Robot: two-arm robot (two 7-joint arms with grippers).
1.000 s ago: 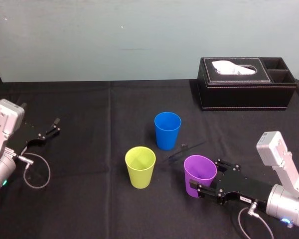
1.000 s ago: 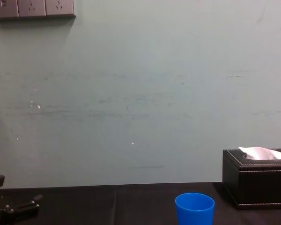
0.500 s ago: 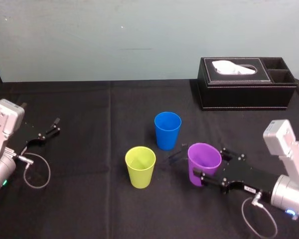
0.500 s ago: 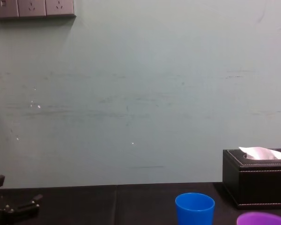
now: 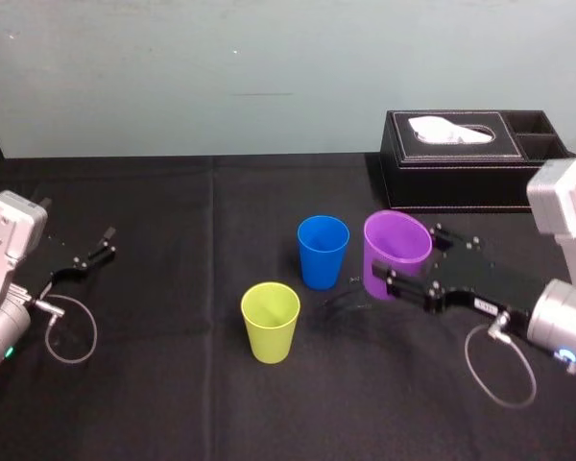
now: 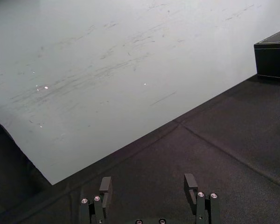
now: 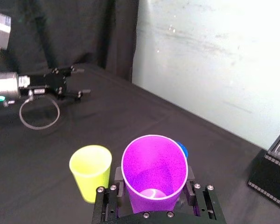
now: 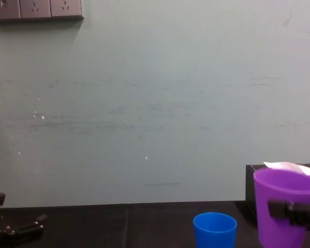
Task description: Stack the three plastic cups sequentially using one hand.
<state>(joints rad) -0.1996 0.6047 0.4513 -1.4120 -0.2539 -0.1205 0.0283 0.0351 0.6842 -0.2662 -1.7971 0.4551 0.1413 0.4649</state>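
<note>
My right gripper (image 5: 403,274) is shut on the purple cup (image 5: 396,254), holding it upright in the air just right of the blue cup (image 5: 323,251). From the right wrist, the purple cup (image 7: 154,171) sits between the black fingers (image 7: 113,178), with the blue cup's rim (image 7: 182,150) peeking out behind it. The chest view shows the purple cup (image 8: 283,212) raised to the right of the blue cup (image 8: 214,230). The yellow-green cup (image 5: 270,321) stands on the black cloth, nearer me and left of the blue one. My left gripper (image 5: 96,250) rests open at the far left, its fingers (image 6: 105,185) spread apart.
A black tissue box (image 5: 474,160) with a white tissue stands at the back right against the pale wall. A black cloth (image 5: 173,384) covers the table. A grey cable loop (image 5: 72,336) hangs by the left arm, another (image 5: 499,365) by the right arm.
My right gripper has lifted the purple cup off the cloth and carried it up and back, to beside the blue cup. The left arm has stayed still.
</note>
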